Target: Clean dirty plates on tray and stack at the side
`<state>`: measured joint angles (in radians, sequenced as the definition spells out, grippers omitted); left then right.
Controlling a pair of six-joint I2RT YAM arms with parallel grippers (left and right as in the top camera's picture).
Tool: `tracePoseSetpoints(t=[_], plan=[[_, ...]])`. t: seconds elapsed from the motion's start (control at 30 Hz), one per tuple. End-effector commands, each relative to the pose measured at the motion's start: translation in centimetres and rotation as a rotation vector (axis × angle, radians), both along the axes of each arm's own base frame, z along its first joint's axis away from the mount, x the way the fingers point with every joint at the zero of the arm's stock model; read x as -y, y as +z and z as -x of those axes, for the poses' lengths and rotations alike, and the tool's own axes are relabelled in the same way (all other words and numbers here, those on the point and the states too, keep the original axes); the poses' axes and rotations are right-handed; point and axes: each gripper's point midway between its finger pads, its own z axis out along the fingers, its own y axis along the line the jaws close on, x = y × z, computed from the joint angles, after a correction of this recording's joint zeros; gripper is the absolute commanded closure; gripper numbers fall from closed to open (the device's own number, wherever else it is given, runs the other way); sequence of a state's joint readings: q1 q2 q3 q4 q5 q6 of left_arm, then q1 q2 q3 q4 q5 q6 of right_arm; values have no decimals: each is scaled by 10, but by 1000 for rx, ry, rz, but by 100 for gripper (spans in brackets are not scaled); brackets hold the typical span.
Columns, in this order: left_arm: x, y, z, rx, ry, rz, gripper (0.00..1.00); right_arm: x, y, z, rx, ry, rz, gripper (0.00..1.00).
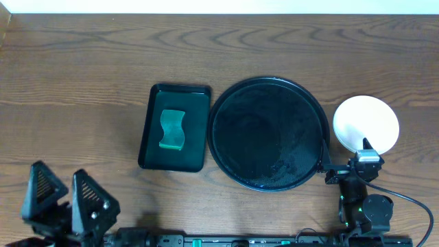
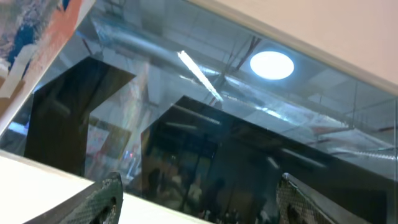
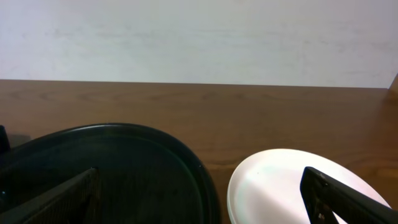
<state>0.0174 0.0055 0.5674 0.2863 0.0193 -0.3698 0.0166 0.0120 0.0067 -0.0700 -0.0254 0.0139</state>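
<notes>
Black round tray (image 1: 260, 123) is sitting mid-bench, showing no plates on it. White plate (image 1: 365, 123) is lying just beside the tray's right rim on the wooden bench (image 1: 82, 68). It is looking clean on top, no green smears showing. Cannot tell whether other plates are stacked under it; only the top one is showing.

Green sponge (image 1: 173, 129) is resting in the small rectangular tray (image 1: 192, 151), just left of the round tray, touched by nothing.

Left pincer (image 1: 65, 195) is moving high above the near-left bench edge, spread wide, pinching nothing; its camera is pointing up at ceiling and glass. Right pincer (image 3: 199, 205) is also spread wide and empty, hovering low at the near edge between tray rim and plate.

Judging this as the closing step: the job is looking done, with the arms needing only to be parked. Doing it well is meaning raising the right arm before pulling back, so neither finger is clipping the plate rim or nudging it off its spot, and keeping both pincers spread.
</notes>
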Motion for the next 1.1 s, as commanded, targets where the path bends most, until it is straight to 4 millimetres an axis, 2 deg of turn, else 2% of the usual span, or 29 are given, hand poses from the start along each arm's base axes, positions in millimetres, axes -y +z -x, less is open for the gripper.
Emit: tracePoseSetpoints(t=[0.0,0.2,0.6,0.73,0.8,1.07], plan=[[-1,-10,-9,30,-1,4,21,4,-1,0,0,-17,8,1],[-1,-32,-24,54,-1,4,21,4,0,0,0,-17,8,1],[-1,-94,-69,-93,-1,6,21,4,-1,0,0,-17,8,1],[-1,-120,-84,-154,-2,7,21,4,0,0,0,-17,8,1],[-2,-140,-94,-199,-2,7,21,4,-1,0,0,-17,8,1],[-2,-179,-110,-285,-2,8,21,4,-1,0,0,-17,8,1]])
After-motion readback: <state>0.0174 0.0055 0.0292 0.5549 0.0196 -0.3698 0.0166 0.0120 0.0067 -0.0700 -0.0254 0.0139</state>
